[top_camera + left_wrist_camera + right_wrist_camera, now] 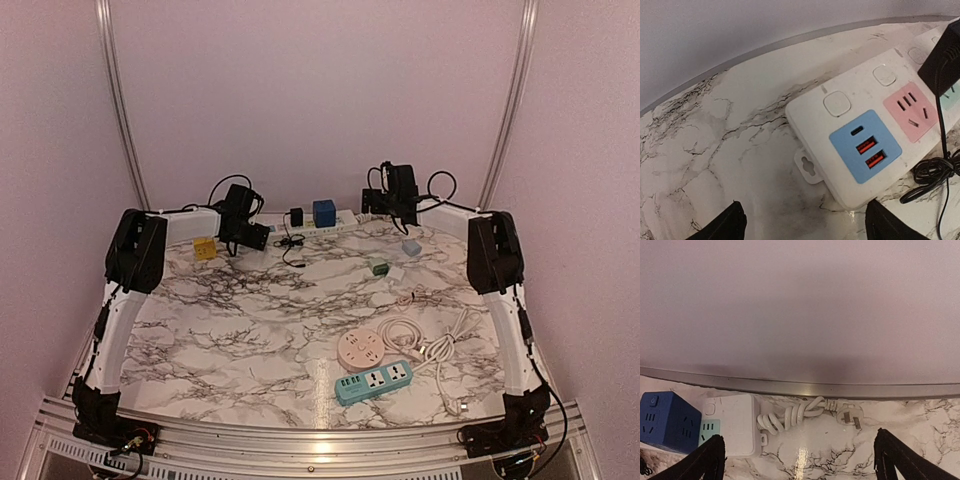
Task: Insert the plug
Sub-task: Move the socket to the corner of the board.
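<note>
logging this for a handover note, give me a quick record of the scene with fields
left pincer: open, empty, by one end of the white power strip
right pincer: open, empty, by the strip's other end
black adapter: sitting on the strip
pink socket: free
strip's own plug: lying loose on the marble table

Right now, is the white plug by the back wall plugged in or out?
Out. The white plug lies on the table with its prongs bare.
</note>
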`<control>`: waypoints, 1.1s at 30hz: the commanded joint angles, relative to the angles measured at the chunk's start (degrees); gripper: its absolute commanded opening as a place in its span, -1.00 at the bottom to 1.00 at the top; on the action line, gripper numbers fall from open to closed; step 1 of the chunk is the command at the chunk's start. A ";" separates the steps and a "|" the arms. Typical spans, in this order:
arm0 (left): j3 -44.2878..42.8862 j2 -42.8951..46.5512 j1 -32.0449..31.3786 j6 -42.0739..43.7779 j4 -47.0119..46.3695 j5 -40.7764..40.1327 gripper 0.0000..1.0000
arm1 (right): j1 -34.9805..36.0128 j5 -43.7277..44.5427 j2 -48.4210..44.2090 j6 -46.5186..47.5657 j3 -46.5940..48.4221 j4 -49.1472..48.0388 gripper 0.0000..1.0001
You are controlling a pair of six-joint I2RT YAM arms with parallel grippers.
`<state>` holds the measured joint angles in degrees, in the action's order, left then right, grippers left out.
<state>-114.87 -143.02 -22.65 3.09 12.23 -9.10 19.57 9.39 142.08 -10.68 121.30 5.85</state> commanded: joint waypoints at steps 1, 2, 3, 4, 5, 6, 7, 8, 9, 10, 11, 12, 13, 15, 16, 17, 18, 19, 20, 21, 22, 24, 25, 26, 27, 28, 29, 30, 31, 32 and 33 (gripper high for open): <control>-1.42 1.38 3.13 -9.76 -2.44 3.42 0.68 | -0.77 1.90 4.90 -1.57 5.98 -0.44 0.97; -2.02 1.05 3.67 -11.46 -2.78 5.08 0.68 | -0.77 2.26 6.02 -1.70 7.31 0.04 0.97; -3.24 0.40 4.01 -12.77 -2.66 6.57 0.68 | -0.76 2.99 7.05 -1.74 8.77 0.41 0.97; -4.76 -0.54 4.24 -13.52 -2.23 7.75 0.68 | -0.83 3.97 7.87 -1.67 9.77 0.43 0.97; -6.50 -1.92 4.28 -13.89 -1.65 8.28 0.68 | -0.89 5.67 8.41 -1.47 10.37 0.10 0.97; -7.92 -2.86 4.28 -14.09 -1.26 8.74 0.69 | -1.00 6.92 8.73 -1.29 10.19 -0.75 0.97; -8.89 -3.69 4.33 -14.51 -1.28 10.24 0.70 | -1.07 8.30 8.88 -0.87 9.69 -1.95 0.97; -9.55 -4.32 4.37 -14.97 -1.39 10.82 0.71 | -1.20 9.80 8.95 -0.42 9.29 -3.18 0.97; -10.22 -4.91 4.44 -15.34 -1.44 11.23 0.72 | -1.31 11.32 9.06 -0.04 9.07 -4.21 0.97; -10.95 -5.42 4.58 -15.80 -1.34 11.72 0.72 | -1.48 12.57 9.34 0.22 8.90 -5.00 0.97; -11.56 -5.78 4.78 -16.35 -1.33 12.11 0.72 | -1.73 13.15 9.74 0.48 8.87 -5.28 0.97; -12.01 -6.12 4.95 -16.83 -1.40 12.28 0.73 | -2.07 13.21 10.05 0.45 9.10 -5.31 0.97; -12.37 -6.31 5.13 -17.21 -1.48 12.63 0.73 | -2.47 13.04 10.34 -0.04 9.68 -5.30 0.97; -12.68 -6.11 5.58 -17.65 -1.28 12.98 0.74 | -3.18 12.60 10.20 -0.59 9.61 -5.31 0.96; -12.32 -5.65 5.79 -17.77 -1.41 13.16 0.74 | -3.37 12.77 9.97 -0.54 9.15 -7.11 0.96; -11.40 -4.86 6.08 -18.04 -1.57 13.37 0.74 | -3.56 12.87 9.89 -0.48 9.04 -7.26 0.96; -10.59 -3.84 6.32 -18.64 -1.64 13.70 0.74 | -3.84 12.46 9.67 -0.70 9.28 -6.24 0.96; -9.34 -2.38 6.50 -19.16 -1.79 14.16 0.74 | -4.03 11.64 9.28 -1.00 9.46 -3.78 0.96; -7.81 -0.66 6.56 -19.67 -2.24 14.54 0.75 | -4.16 10.62 8.18 -1.67 8.97 -2.04 0.96; -5.81 1.37 6.58 -19.72 -2.65 14.51 0.76 | -4.23 8.68 6.42 -1.82 7.11 -1.19 0.96; -3.70 3.88 6.50 -19.75 -3.13 14.69 0.79 | -4.19 6.48 4.09 -1.81 3.09 -1.20 0.96; 1.65 9.84 6.14 -19.71 -4.31 15.43 0.85 | -4.19 1.30 -1.76 -1.67 -4.06 -1.55 0.96; 3.97 12.39 5.71 -19.46 -4.24 15.72 0.94 | -4.10 -1.64 -5.02 -1.48 -7.36 -1.22 0.96; 6.15 14.68 5.12 -18.49 -3.77 15.82 0.97 | -3.99 -4.00 -8.12 -0.95 -10.21 -0.49 0.97; 8.14 17.05 4.19 -17.60 -3.23 15.70 0.98 | -3.75 -5.82 -10.95 -0.22 -12.85 0.66 0.96; 10.31 19.31 3.11 -16.42 -2.58 15.54 0.98 | -3.35 -7.52 -13.80 0.98 -15.00 2.09 0.97; 12.57 21.43 1.58 -15.16 -2.22 14.87 0.98 | -2.87 -8.58 -16.25 2.27 -17.01 4.07 0.97; 14.86 23.57 -0.26 -14.08 -1.99 14.33 0.98 | -2.35 -9.65 -18.80 3.61 -18.70 6.21 0.97; 18.01 25.42 -2.94 -12.75 -1.89 14.30 0.98 | -1.74 -10.71 -22.04 4.94 -20.57 8.24 0.97; 20.31 27.26 -5.27 -11.67 -1.90 14.29 0.98 | -1.18 -11.32 -24.41 6.05 -22.98 9.94 0.97; 22.64 28.96 -7.59 -11.13 -2.17 14.07 0.98 | -0.74 -12.31 -27.00 7.49 -25.40 11.74 0.97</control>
<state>-98.94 -121.16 -21.17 -12.84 10.35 4.54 16.29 4.14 126.19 -8.75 100.90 10.90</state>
